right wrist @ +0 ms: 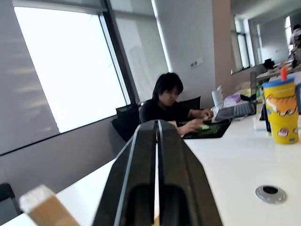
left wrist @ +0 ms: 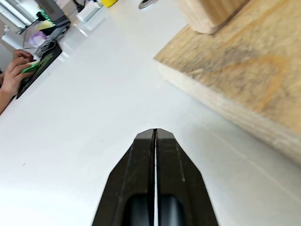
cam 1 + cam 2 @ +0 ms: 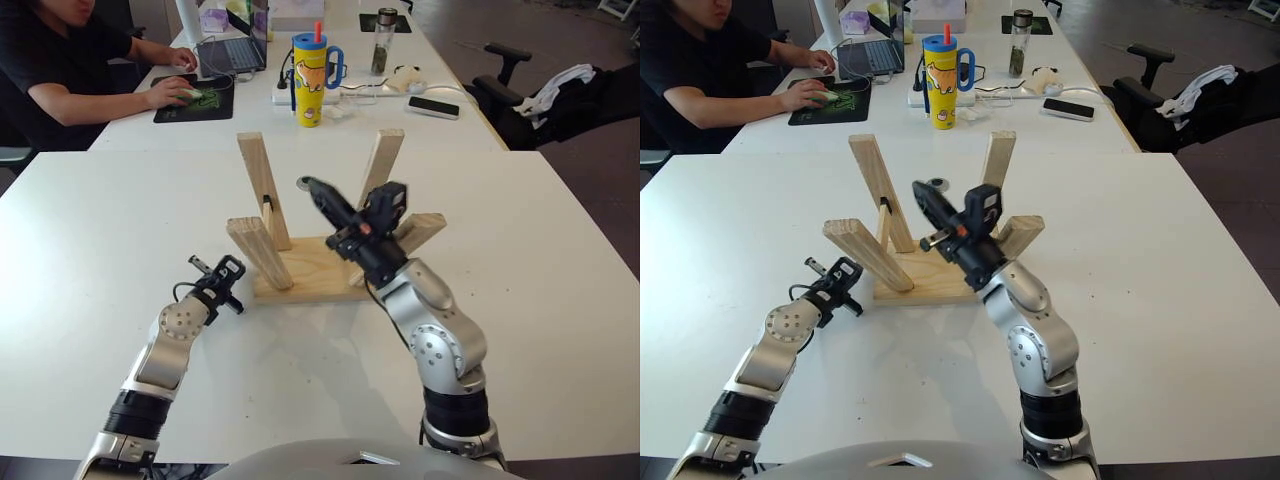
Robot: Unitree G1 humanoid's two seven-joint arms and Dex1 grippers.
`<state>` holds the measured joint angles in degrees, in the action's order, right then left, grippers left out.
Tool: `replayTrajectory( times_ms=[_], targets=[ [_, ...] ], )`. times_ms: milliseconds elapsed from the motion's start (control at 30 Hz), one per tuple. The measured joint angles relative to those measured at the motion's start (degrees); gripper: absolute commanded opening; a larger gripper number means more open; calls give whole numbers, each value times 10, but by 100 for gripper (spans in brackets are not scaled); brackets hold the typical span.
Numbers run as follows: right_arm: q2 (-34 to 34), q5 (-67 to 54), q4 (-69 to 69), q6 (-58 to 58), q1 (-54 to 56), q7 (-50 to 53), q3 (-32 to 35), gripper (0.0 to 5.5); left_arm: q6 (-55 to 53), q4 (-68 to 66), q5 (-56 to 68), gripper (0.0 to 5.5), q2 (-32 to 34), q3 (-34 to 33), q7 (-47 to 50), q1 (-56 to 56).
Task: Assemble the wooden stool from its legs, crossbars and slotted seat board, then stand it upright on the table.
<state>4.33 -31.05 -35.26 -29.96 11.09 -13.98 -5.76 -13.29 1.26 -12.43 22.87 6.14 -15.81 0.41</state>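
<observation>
The wooden stool lies upside down mid-table: its seat board [image 3: 312, 278] is flat and the legs stick up. Two rear legs [image 3: 262, 188] [image 3: 381, 165] stand tall; two front legs [image 3: 257, 250] [image 3: 426, 230] lean outward. My left gripper [image 3: 197, 264] is shut and empty, low over the table just left of the board's front corner, whose edge [image 2: 225, 101] fills part of the left wrist view. My right gripper [image 3: 312, 188] is shut and empty, raised above the board between the legs and pointing up and to the left. A leg end [image 1: 44, 207] shows in the right wrist view.
A round table grommet [image 1: 270, 191] sits behind the stool. On the far table stand a yellow cup [image 3: 310, 80], a bottle [image 3: 383, 40], a phone [image 3: 433, 106] and a laptop [image 3: 232, 52], with a person seated there. Bare tabletop lies on both sides of the stool.
</observation>
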Motion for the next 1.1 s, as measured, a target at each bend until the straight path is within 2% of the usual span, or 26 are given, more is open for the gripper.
replayTrajectory(
  times_ms=[133,267,767,933,1033,1100],
  targets=[
    [-1,-40,-13,-31,5,34,5,1,-8,9,7,0,-7,-9,6,6],
    [-27,-126,-51,-95,46,44,27,1,-8,45,57,0,-55,-51,31,18],
    [-57,-174,-53,-113,53,82,32,1,-9,47,63,0,-58,-56,33,20],
    [-114,-167,-52,-110,-20,34,10,1,-5,70,90,0,-71,-72,38,23],
    [-121,-167,-53,-105,-27,22,7,1,-6,71,95,0,-73,-74,39,24],
    [-185,-180,-81,-119,-95,-37,-1,1,-7,99,118,0,-83,-85,38,39]
  ],
)
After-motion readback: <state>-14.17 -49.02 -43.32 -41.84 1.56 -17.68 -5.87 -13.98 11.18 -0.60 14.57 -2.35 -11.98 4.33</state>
